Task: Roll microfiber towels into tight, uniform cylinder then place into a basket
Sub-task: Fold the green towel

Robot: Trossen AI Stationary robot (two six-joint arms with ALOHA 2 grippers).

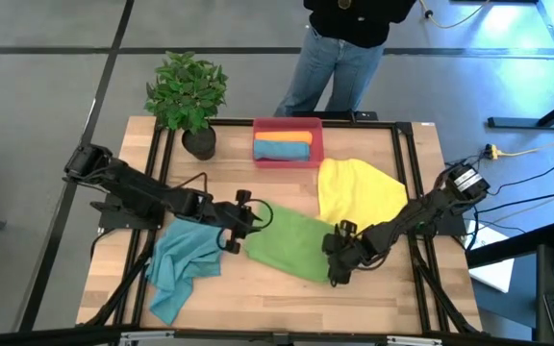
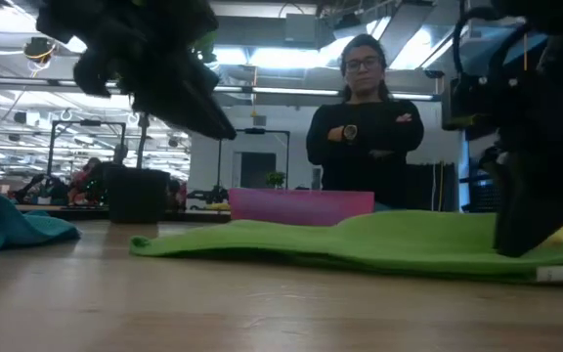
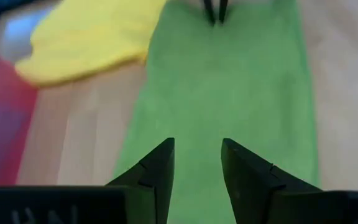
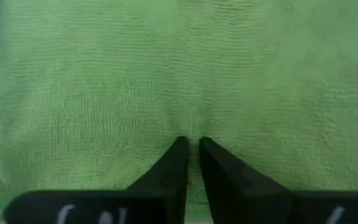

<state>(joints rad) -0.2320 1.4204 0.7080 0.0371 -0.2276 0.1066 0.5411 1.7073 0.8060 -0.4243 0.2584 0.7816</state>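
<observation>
A green towel [image 1: 291, 242] lies spread flat on the table's middle. My right gripper [image 1: 335, 264] is down on its right end, fingers nearly shut at the cloth [image 4: 192, 142]. My left gripper [image 1: 246, 226] is open and hovers above the towel's left end [image 3: 197, 146], touching nothing. A yellow towel [image 1: 359, 192] lies crumpled behind the green one. A teal towel [image 1: 181, 264] lies bunched at the near left. The red-pink basket [image 1: 263, 123] stands at the far middle and holds a rolled orange towel [image 1: 283, 137] and a rolled blue towel [image 1: 283, 151]. My right gripper has its two fingertips nearly shut at the green towel's top surface [image 4: 191, 127], near the towel's right end. The fingers come from above, slanting down [image 2: 521, 230]. The towel lies flat and slack on the table.
A potted plant [image 1: 188, 96] stands at the far left corner. A person [image 1: 344, 38] stands behind the table's far edge. Bare wood [image 1: 287, 303] shows along the near edge.
</observation>
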